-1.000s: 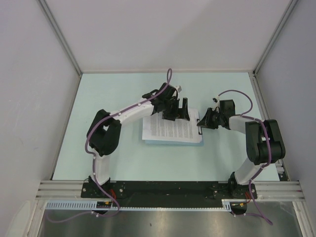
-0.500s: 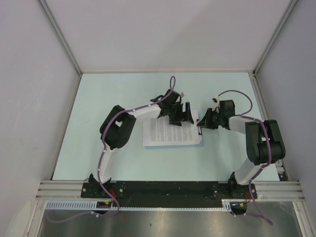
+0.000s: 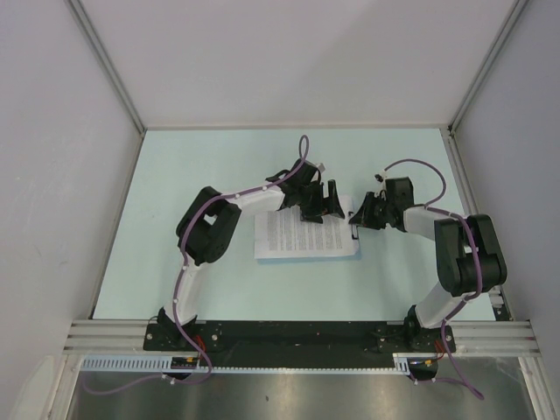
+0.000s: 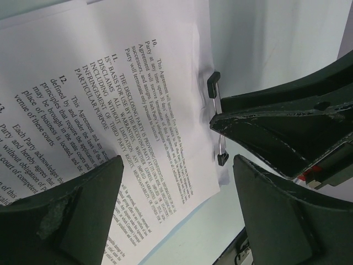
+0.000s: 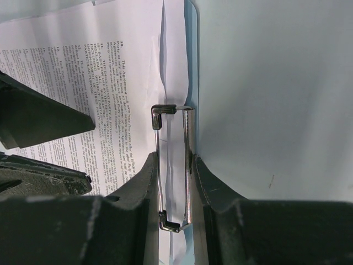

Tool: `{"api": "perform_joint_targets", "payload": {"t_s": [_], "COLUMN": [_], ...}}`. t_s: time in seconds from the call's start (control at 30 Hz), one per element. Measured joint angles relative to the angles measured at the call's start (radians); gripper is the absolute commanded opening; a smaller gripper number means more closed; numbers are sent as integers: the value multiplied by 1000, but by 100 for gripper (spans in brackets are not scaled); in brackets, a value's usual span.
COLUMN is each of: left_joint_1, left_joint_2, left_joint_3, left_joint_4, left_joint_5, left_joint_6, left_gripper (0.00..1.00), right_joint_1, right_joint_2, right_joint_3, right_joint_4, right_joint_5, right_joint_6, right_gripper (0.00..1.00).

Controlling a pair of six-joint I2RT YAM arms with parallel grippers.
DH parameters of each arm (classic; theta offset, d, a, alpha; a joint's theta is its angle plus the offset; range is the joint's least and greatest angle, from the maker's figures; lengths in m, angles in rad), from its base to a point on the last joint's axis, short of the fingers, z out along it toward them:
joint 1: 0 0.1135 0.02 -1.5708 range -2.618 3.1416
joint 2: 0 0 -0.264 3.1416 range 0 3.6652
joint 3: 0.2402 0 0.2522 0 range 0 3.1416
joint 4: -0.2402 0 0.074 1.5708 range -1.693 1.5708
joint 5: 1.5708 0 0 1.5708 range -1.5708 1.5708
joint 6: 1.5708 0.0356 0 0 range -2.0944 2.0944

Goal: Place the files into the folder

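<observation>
Most of the job looks done, but not all. The files (image 3: 306,234) lie flat, print side up, stacked on the folder (image 5: 192,61) at mid worktop (image 3: 192,175), between the two arms. Only a thin pale-blue strip of folder shows past the sheets' right and near edges; paper covers the rest. The text reads sharp, so I'd guess the sheets sit on the folder's back panel and not under a cover. Can't confirm that from these views.

On the right edge of the stack, the right hand (image 5: 172,165) is clenched on the wire clip (image 5: 172,109), with both wire legs pinched between its fingers. The clip sits over the paper edge and the blue strip. Whether the sheets are actually tucked into its bite is hidden.

Over the printed page, the left hand (image 4: 176,204) is released, jaws wide and holding nothing, hovering just beside the clip end. Can't tell if a fingertip touches the paper.

Done, as I judge it: the sheets are on the folder and roughly squared up. The paper edge by the clip looks slightly rippled.

Left to do:
- Seat the right edge fully in the clip.
- Let the clip go.
- Check nothing sticks out.
- Close a cover, if there is one.

Risk: if the clip is released with the edge short of it, the sheets stay loose.
</observation>
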Motion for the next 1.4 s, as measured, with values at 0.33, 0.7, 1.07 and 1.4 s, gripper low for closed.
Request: {"api": "perform_joint_targets", "payload": {"t_s": [0.33,0.7,1.07,1.4], "left_joint_1": [-11,-18,-6,232], "left_joint_2": [-23,-107,-416,-495], "left_joint_3": [-3,75,32,-269], "left_joint_4": [-10,-115,-414,-476], "left_joint_5": [-1,26,-323,-480], "left_joint_6": [-9,21,164,222], "left_gripper": [99,100,100,100], "right_joint_1": [30,30,25,18], "right_joint_2": [-13,-13,-13,-13], "right_joint_3": [0,0,0,0], "right_joint_4": [-10,-10,-10,-12], "right_joint_5": [63,66,57,50], "right_joint_6": [2,6,6,5], "right_gripper": [0,0,0,0]}}
